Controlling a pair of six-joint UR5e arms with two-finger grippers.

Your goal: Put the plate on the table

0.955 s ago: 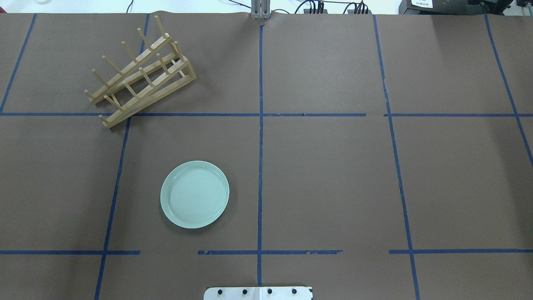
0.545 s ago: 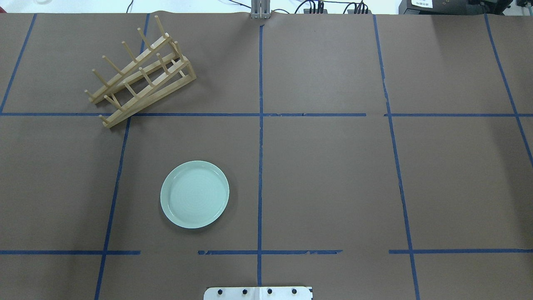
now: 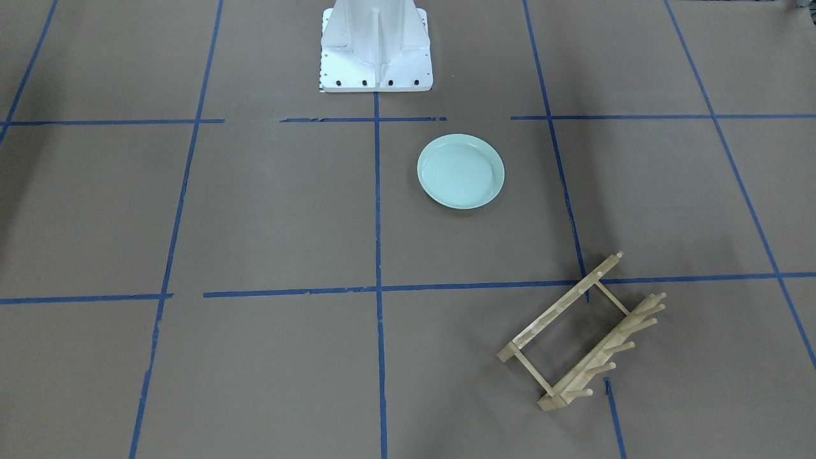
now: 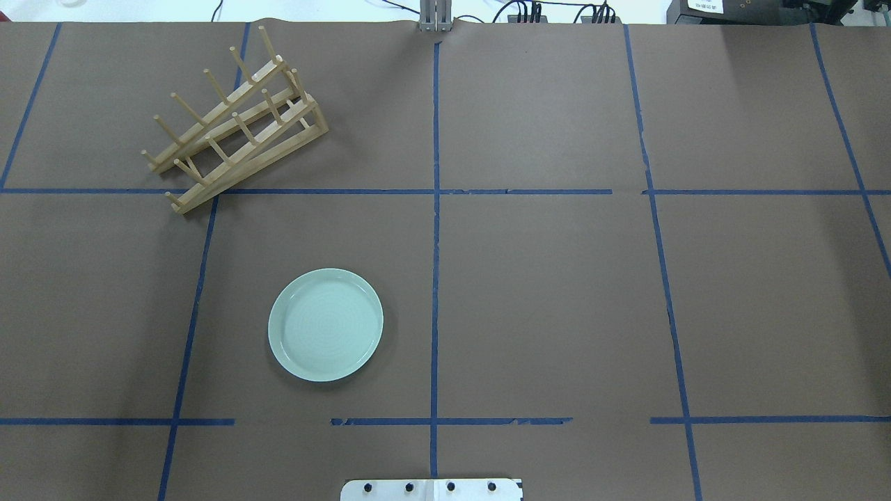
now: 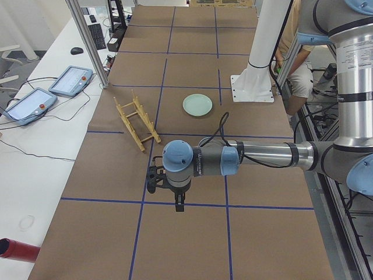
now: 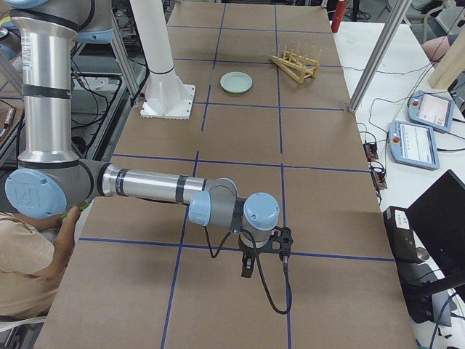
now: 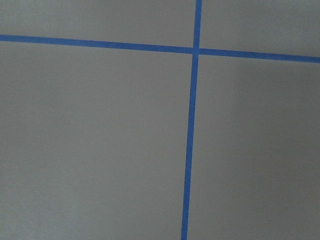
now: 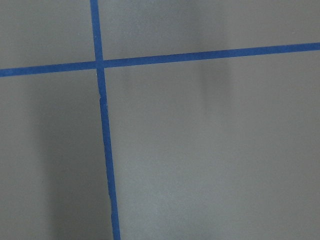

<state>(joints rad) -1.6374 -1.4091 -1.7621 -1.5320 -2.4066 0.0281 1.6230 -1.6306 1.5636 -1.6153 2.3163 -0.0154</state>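
Observation:
The pale mint-green plate (image 4: 325,325) lies flat on the brown table (image 4: 557,292), left of the centre tape line and near the robot base; it also shows in the front view (image 3: 460,171) and in both side views (image 5: 197,105) (image 6: 237,82). Nothing touches it. My left gripper (image 5: 179,204) hangs over the table's far left end, well away from the plate, and points down. My right gripper (image 6: 247,269) hangs over the far right end and also points down. Both show only in the side views, so I cannot tell whether they are open or shut. The wrist views show only bare table and tape.
A light wooden peg rack (image 4: 233,122) lies tilted at the back left, apart from the plate, also in the front view (image 3: 583,335). The white robot base (image 3: 376,48) stands at the near middle edge. Tablets (image 5: 70,81) sit beyond the table edge.

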